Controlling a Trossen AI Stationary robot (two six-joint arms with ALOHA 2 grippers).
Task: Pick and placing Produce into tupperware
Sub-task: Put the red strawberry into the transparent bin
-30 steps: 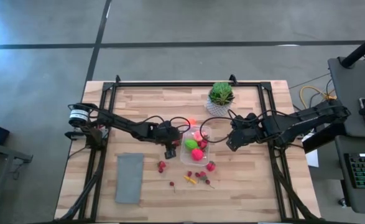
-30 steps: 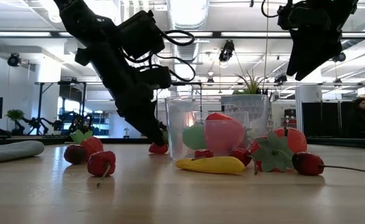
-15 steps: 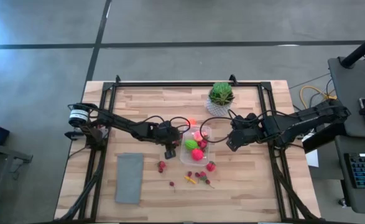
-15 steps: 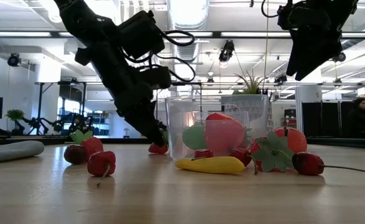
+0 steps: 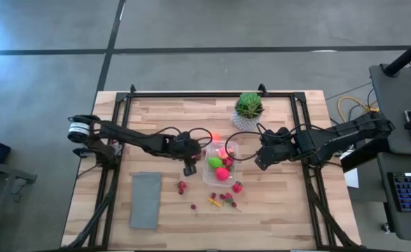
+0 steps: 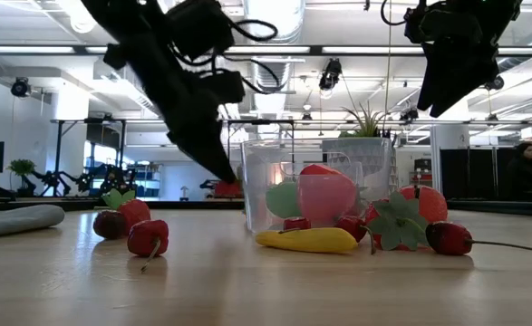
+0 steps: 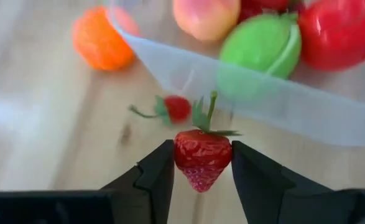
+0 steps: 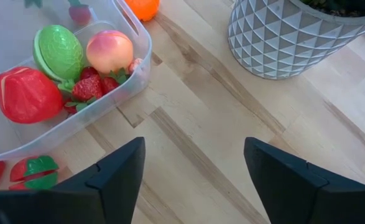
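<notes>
Left wrist view: left gripper (image 7: 201, 163) fingers (image 7: 155, 171) clamp strawberry (image 7: 201, 155) beside tupperware (image 7: 281, 106).

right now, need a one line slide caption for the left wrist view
Left gripper shut on a toy strawberry, lifted beside the clear tupperware already holding several produce pieces.

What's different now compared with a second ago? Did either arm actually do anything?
The left hand, gripping a small strawberry, has lifted it off the wood beside the clear tub; a second ago its tip was down at the tabletop. The right hand has kept hovering, open, on the tub's other side near the potted plant. The tub, the fruit inside it and the loose pieces on the table haven't moved.
</notes>
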